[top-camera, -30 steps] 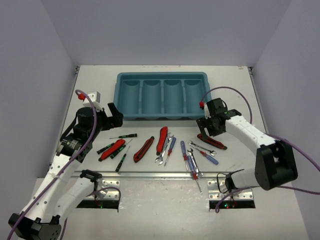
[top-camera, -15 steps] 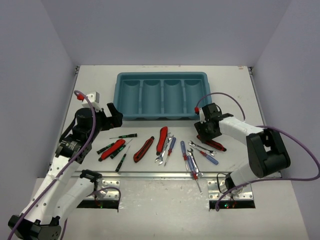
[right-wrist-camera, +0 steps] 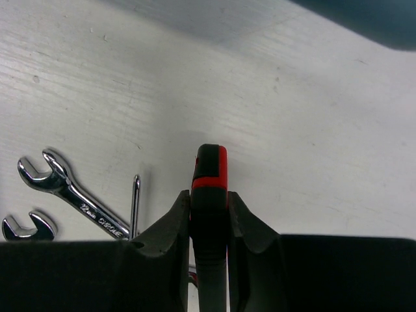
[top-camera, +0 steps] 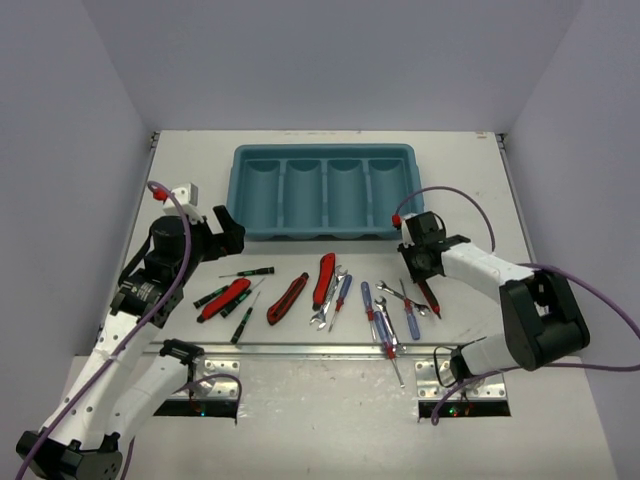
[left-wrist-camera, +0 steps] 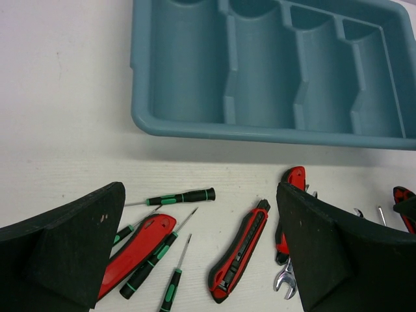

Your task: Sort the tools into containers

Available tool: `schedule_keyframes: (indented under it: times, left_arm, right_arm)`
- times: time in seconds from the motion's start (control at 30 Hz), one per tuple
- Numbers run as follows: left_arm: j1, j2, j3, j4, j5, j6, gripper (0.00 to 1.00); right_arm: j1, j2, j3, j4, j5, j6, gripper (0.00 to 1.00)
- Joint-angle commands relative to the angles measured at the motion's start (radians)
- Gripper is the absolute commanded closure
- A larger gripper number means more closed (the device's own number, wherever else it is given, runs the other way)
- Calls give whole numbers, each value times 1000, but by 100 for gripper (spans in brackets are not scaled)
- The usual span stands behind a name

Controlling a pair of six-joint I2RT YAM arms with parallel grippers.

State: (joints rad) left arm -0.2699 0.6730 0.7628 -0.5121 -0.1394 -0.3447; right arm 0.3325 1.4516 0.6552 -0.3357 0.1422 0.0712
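White worktop (top-camera: 180, 170): all hand tools (top-camera: 320, 285) are found unsorted before the empty teal-blue four-compartment plastic tray (top-camera: 322, 152). A red-and-black-handled tool is clamped by the right end effector (right-wrist-camera: 208, 201) near its corner; the left end effector (left-wrist-camera: 198, 214) is spread apart.

**Top external:** fixed and high, behind the arm bases at 6 o'clock. Faces down and toward 12 o'clock. Far; takes in the whole white table (top-camera: 560, 200) and the teal-blue rectangular plastic tray (top-camera: 322, 150).

**Left wrist:** low and near. Faces 12 o'clock between the black fingers (left-wrist-camera: 65, 247) of the left gripper (left-wrist-camera: 200, 190). Shares the tray (left-wrist-camera: 260, 133) and the red-and-black folding tool (left-wrist-camera: 239, 250) with the top view.

**Right wrist:** very close, looking down onto the table. Shares with the top view the red-and-black tool handle (right-wrist-camera: 209, 166) clamped in the right gripper (right-wrist-camera: 208, 198), near 3 o'clock there.
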Motion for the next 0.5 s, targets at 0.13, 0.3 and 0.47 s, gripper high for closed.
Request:
schedule_keyframes:
  times: [0.13,0.3,0.47]
  left_arm:
    - [-9,17,4,41,-12,10,0]
    - [-9,13,4,37,-30,9,0]
    - [-9,6,4,35,-31,6,0]
  right_arm:
    - [5,-232,104,-114,114,84,94]
    - [4,-322,233,-87,18,123,100]
    - [4,-184,438,5,13,185,100]
